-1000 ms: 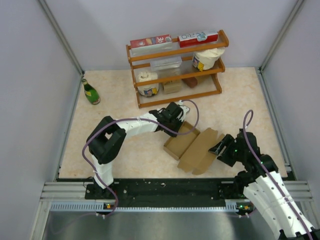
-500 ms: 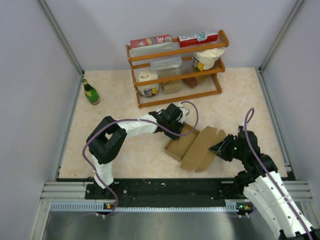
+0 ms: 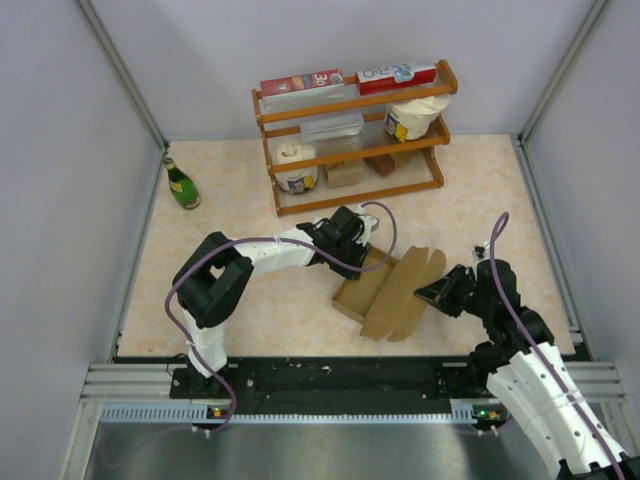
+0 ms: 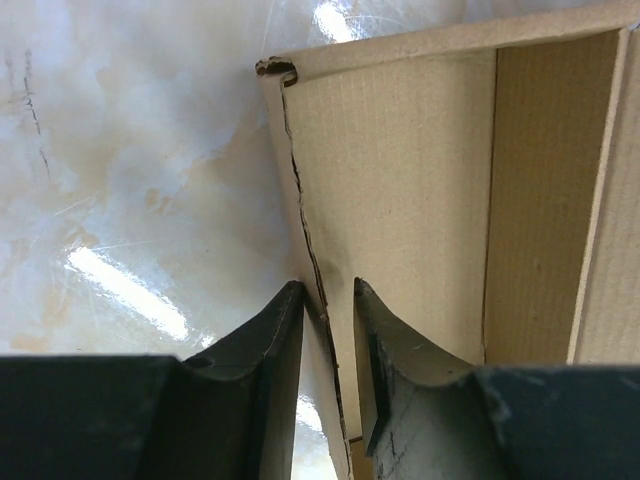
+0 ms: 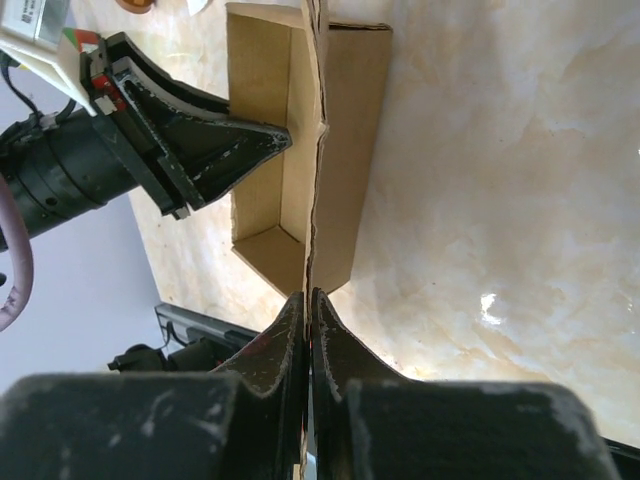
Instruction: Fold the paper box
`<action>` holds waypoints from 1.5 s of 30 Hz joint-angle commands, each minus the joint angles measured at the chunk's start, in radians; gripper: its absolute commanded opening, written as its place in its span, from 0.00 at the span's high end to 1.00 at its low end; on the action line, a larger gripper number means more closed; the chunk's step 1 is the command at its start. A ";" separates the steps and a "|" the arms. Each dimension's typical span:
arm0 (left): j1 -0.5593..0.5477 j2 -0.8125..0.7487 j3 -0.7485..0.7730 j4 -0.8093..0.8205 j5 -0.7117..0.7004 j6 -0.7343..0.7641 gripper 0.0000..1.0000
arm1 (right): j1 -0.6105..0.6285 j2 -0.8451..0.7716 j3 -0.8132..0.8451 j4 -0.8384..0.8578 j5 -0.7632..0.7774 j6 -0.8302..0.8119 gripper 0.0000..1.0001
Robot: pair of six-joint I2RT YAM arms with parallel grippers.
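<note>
The paper box (image 3: 362, 285) is a brown cardboard tray with its lid flap (image 3: 408, 288) raised at a slant from its right side. My right gripper (image 3: 428, 293) is shut on the outer edge of that flap; in the right wrist view the thin flap (image 5: 350, 150) runs up from between the pressed jaws (image 5: 308, 295). My left gripper (image 3: 357, 238) is at the tray's far end. In the left wrist view its jaws (image 4: 328, 285) straddle the box's upright wall (image 4: 400, 180) with a small gap on either side.
A wooden rack (image 3: 350, 130) with red cartons, tubs and a clear container stands at the back. A green bottle (image 3: 182, 184) is at the far left by the enclosure wall. Grey walls close in both sides of the marbled table.
My right gripper has closed on the lid flap and tilted it up and leftward. The left gripper's jaws have parted a little around the tray wall and stayed in place.
</note>
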 commanded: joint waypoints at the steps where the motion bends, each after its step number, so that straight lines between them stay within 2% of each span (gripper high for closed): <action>1: -0.006 -0.020 0.002 0.056 0.057 -0.021 0.69 | -0.009 0.007 -0.004 0.079 -0.027 -0.001 1.00; 4: -0.007 -0.017 0.002 0.058 0.060 -0.025 0.68 | -0.011 0.016 -0.003 0.090 -0.032 -0.006 1.00; 8: -0.007 -0.020 0.016 0.035 0.038 -0.013 0.61 | -0.011 0.012 0.000 0.086 -0.023 -0.014 1.00; 15: 0.002 -0.037 0.063 -0.010 0.000 0.013 0.35 | -0.009 0.004 0.014 0.050 0.006 -0.032 1.00; 19: 0.019 -0.047 0.093 -0.039 -0.018 0.024 0.28 | -0.011 0.001 0.027 0.026 0.032 -0.046 1.00; 29: 0.091 -0.110 0.145 -0.056 -0.006 0.056 0.24 | -0.009 0.013 0.103 -0.081 0.092 -0.116 1.00; 38: 0.206 -0.156 0.171 -0.019 -0.020 0.067 0.23 | -0.011 0.010 0.131 -0.105 0.069 -0.156 1.00; 45: 0.339 -0.107 0.182 0.045 0.046 -0.027 0.23 | -0.009 -0.001 0.160 -0.109 0.060 -0.208 1.00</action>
